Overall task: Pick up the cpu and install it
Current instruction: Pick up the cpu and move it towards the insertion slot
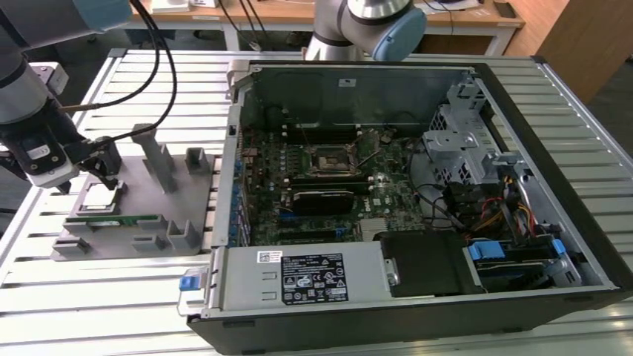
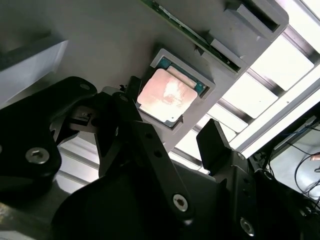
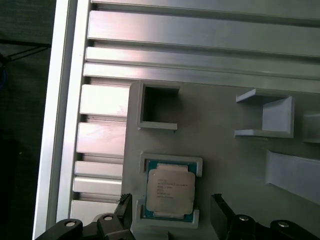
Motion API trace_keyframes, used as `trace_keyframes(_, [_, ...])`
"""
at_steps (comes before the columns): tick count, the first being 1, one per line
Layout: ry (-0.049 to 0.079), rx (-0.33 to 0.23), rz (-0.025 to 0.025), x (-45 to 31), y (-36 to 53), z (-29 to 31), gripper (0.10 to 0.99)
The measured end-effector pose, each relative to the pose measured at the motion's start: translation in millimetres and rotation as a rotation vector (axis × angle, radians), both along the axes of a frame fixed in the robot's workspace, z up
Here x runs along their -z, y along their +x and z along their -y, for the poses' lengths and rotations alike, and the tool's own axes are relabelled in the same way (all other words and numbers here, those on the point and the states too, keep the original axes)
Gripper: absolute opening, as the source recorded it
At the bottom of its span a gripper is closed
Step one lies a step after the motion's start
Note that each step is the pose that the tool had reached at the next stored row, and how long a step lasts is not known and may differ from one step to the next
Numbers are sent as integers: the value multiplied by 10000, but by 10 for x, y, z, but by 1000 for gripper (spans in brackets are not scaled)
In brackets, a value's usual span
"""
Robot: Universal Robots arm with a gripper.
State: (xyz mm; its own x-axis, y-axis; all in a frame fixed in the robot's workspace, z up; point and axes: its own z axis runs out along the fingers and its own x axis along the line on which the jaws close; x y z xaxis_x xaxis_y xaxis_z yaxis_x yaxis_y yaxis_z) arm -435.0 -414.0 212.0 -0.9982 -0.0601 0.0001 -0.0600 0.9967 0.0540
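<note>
Slatted table (image 1: 109, 297) bearing an open computer case (image 1: 346, 81), which takes up the middle and the exterior view's right; its motherboard (image 1: 390, 182) lies face up inside. At the exterior view's left, just beside the case, sits the grey fixture plate (image 1: 133, 199), and my gripper (image 1: 99, 176) hangs over its left part. The green memory stick (image 1: 114, 220) stands in holders well in from the plate's near edge. Just beyond it, on the far side, the cpu (image 3: 170, 190) lies flat in a shallow recess, silvery top up. In both wrist views my fingers (image 3: 220, 212) are spread, one to each side of the chip, clear of its edges and holding nothing. The black-framed socket (image 1: 327, 159) on the board is well apart from the chip. Step in hand, by my judgement: the pick-up, with installation not yet begun. The grasp calls for a level descent, fingers square to two opposite edges, and a light squeeze, since the recess walls seem to leave little room.
</note>
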Motion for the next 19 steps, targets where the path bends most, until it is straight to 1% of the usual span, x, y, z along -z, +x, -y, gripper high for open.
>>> trace_keyframes(4, [3,17,0,41,0,-2,722])
trace_keyframes(7, [40,19,1,75,-1,-3,722])
trace_keyframes(14, [47,17,-1,149,0,-4,722])
trace_keyframes(19, [47,55,0,198,0,-26,722])
